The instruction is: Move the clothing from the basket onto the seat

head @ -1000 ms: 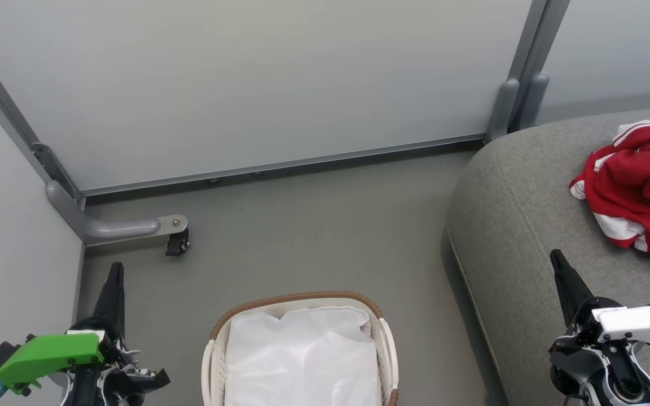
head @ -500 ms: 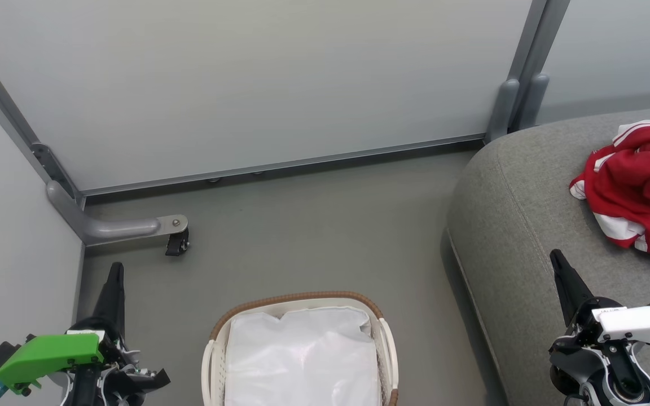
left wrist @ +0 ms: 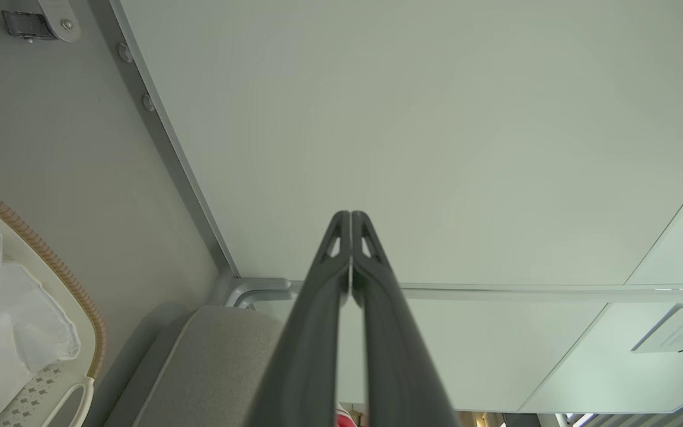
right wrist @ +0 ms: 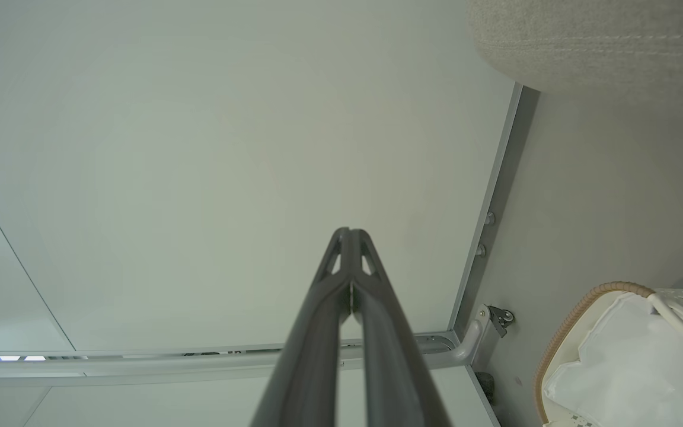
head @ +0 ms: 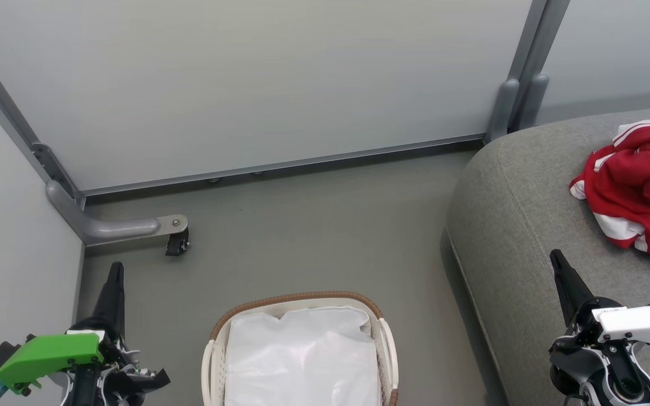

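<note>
Currently the clothing (head: 638, 189) lies bunched on the seat (head: 517, 237) at far right. The basket (head: 297, 295) sits near centre, holding its white liner (head: 302, 355). Both the left gripper (head: 115, 269) and right gripper (head: 556, 258) are closed, empty.

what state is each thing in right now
red clothing, heaped on the couch seat
laundry basket, upright on the floor, white liner showing inside
couch seat, carrying the red clothing
left pincer, shut, empty
right pincer, shut, empty
</note>
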Available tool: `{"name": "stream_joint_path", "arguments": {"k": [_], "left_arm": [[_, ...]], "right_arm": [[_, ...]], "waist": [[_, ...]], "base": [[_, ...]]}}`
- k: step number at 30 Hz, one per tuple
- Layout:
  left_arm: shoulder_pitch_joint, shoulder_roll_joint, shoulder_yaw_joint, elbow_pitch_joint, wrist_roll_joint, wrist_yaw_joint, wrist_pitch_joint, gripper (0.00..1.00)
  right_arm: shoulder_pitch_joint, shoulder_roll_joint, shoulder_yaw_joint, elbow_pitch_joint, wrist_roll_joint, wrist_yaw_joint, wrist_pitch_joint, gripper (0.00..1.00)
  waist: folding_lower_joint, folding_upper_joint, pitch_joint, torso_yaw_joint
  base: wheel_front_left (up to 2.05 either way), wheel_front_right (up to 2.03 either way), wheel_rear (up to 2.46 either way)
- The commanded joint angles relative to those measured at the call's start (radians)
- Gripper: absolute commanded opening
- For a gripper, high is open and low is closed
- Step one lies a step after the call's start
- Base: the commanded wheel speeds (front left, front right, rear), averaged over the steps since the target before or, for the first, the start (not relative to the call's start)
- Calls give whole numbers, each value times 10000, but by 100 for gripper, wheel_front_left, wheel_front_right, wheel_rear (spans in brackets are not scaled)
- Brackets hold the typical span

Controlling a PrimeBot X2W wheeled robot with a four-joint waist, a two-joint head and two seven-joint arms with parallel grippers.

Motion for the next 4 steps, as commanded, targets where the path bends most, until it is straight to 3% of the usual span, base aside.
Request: {"name": "stream_joint_path", "arguments": {"k": [1, 4], "left_arm": [[-90, 70, 21, -21, -35, -57, 44, 0], [-90, 70, 21, -22, -35, -57, 44, 0]], "right_arm": [[105, -56, -20, -31, 35, 4, 14, 0], [106, -56, -20, -31, 35, 4, 14, 0]], "waist": [[0, 0, 0, 0], [0, 0, 0, 0]], "base": [[0, 0, 0], [0, 0, 0]]}}
